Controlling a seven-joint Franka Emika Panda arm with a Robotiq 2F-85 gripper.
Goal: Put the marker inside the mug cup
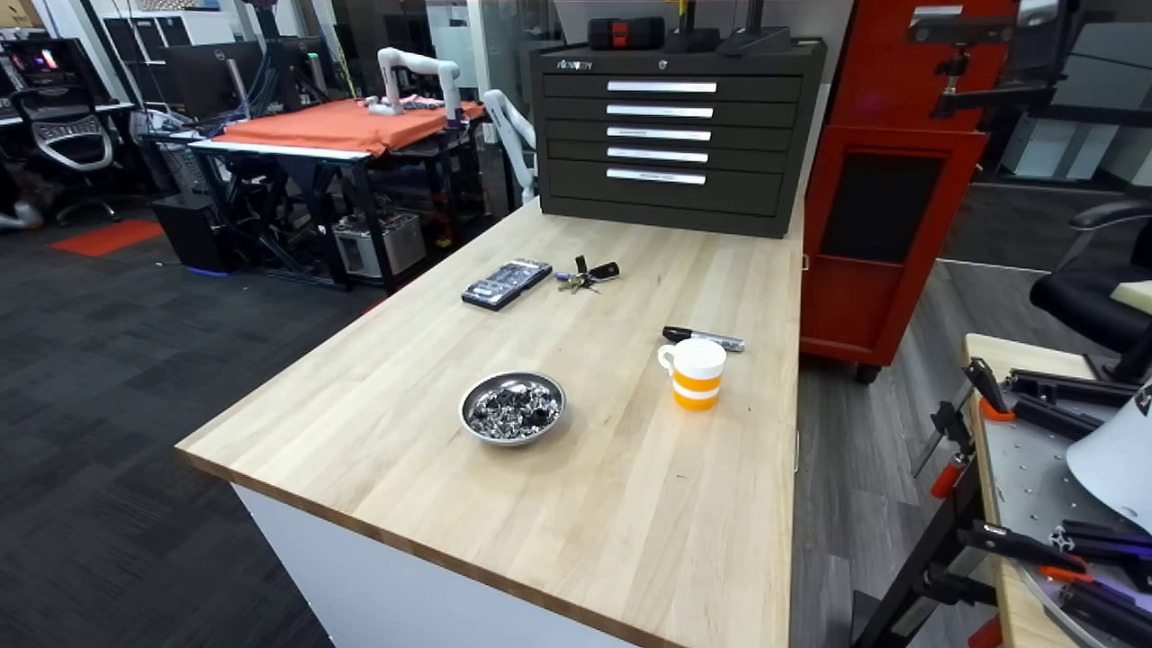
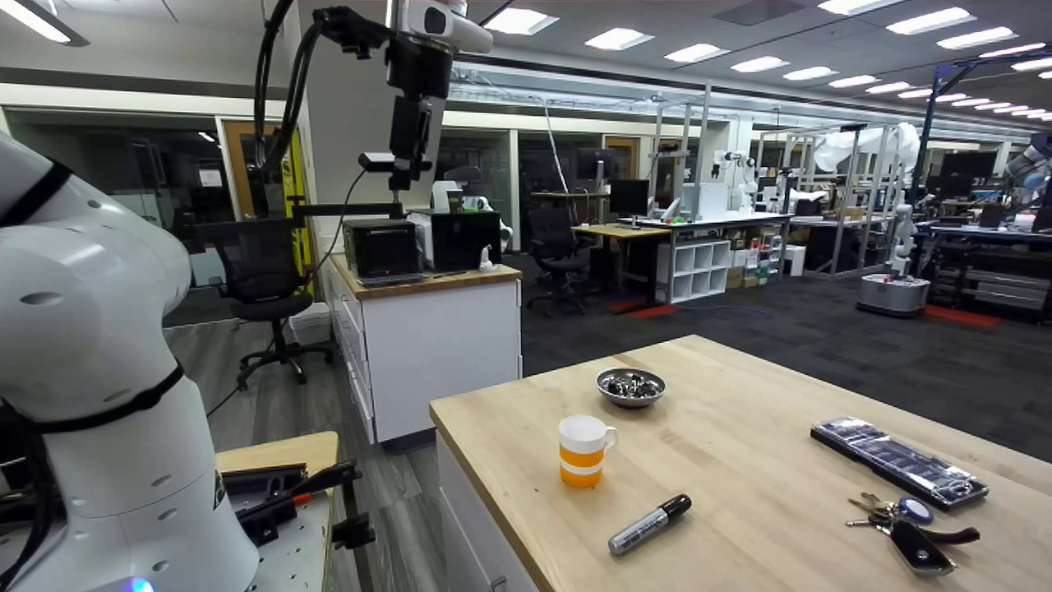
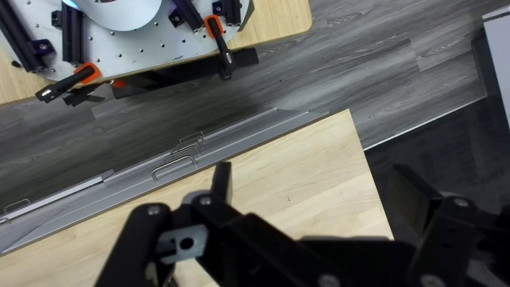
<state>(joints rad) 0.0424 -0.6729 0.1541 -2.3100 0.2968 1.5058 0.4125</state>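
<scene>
The marker [image 1: 717, 341] [image 2: 645, 527], grey-white with a black cap, lies flat on the wooden table in both exterior views. The orange and white mug cup [image 1: 697, 376] [image 2: 581, 450] stands upright close beside it, handle at its side and apart from the marker. My gripper [image 2: 400, 177] hangs high above the table in an exterior view. In the wrist view my gripper [image 3: 314, 179] is wide open, with nothing between its fingers and the table's corner below. The marker and the mug cup do not show in the wrist view.
A metal bowl [image 1: 468, 421] [image 2: 631, 402] of small metal bits stands near the mug. A black case [image 1: 507, 283] [image 2: 896, 460] and keys [image 1: 583, 277] [image 2: 908, 526] lie further along the table. A dark drawer chest [image 1: 670, 202] stands at the table's end.
</scene>
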